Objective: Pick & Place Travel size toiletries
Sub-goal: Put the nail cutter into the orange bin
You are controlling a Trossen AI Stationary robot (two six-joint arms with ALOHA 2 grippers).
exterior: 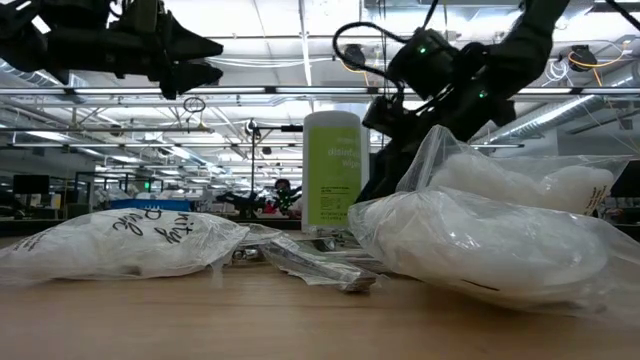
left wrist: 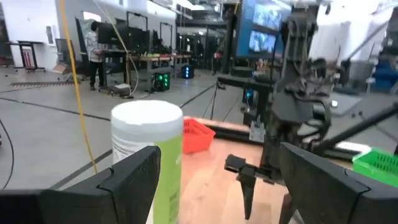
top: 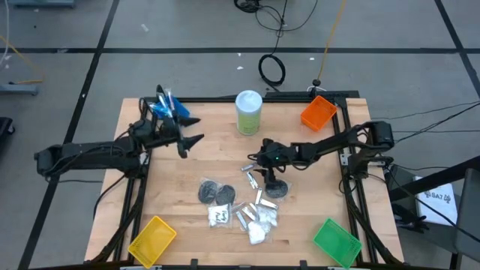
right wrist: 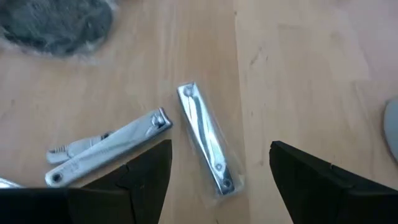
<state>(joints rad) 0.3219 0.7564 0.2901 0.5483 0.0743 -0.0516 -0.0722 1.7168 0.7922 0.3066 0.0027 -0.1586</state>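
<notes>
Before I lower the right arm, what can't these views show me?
- Low view: white packets up close hide the rest of the pile.
- Left wrist view: pale-green canister cut off below.
- High view: blue bin contents too small.
- Right wrist view: nail clipper wrapper edges unclear.

Table (top: 210,150): pale wood, matt, visible grain.
Nail clippers (right wrist: 205,138): shiny metal, in clear glossy film.
Packets (exterior: 480,240): crinkled clear plastic, white filling.
Discs (top: 208,192): dark grey, possibly fuzzy cloth.
Canister (top: 248,112): smooth plastic, white lid.
Bins (top: 318,112): glossy plastic.
</notes>
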